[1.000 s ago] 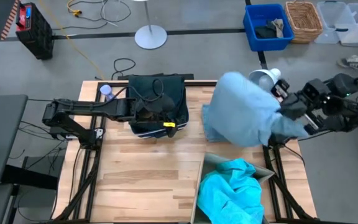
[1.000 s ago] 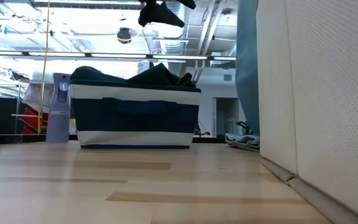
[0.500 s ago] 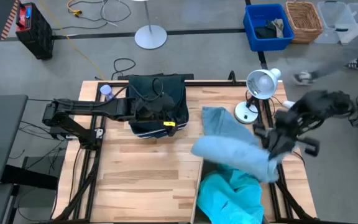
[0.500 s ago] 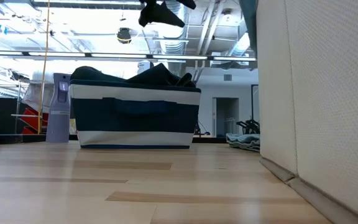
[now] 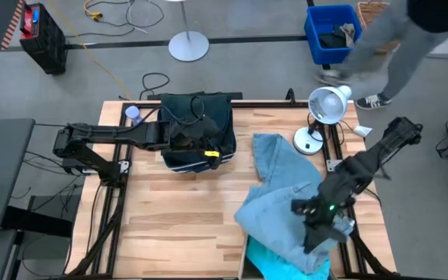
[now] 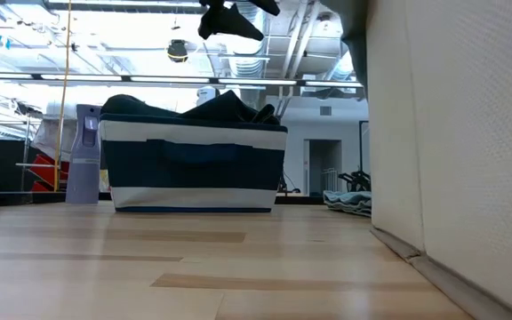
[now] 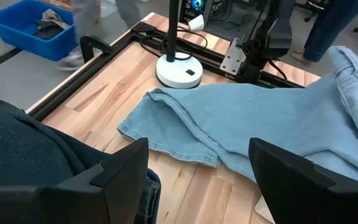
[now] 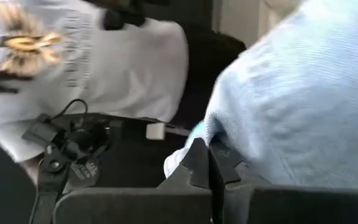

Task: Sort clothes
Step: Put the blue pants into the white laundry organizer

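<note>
A pale grey-blue garment [image 5: 282,190] lies from the table's far right over the rim of the beige fabric box [image 6: 452,133], covering most of the bright turquoise garment [image 5: 267,260] inside. My right gripper [image 5: 315,232] is above the box, shut on the pale garment [image 8: 291,93]. My left gripper [image 7: 197,186] is open and empty above the dark bin [image 5: 198,132], which holds dark navy-teal clothes [image 7: 23,162]. The small black garment lies in a blue crate beyond the table. My right gripper pinches a bunched part of the pale grey-blue garment [image 8: 238,149] between its two shut fingers, coming from above over the box. The garment's near part lies over the box and the turquoise garment. Its far end [image 5: 271,152] lies flat on the table.
A desk lamp [image 5: 327,105] stands at the far right edge, its base [image 7: 178,73] beside the garment. A purple bottle [image 6: 83,156] stands left of the bin. A person [image 5: 411,35] walks past beyond the far right corner, near a blue crate [image 5: 334,35].
My right gripper has swung from the table's far right toward the near edge and down over the beige box, carrying the pale grey-blue garment. The garment, then lifted and bunched, now lies spread from the table over the box. A person has walked in at the far right.
</note>
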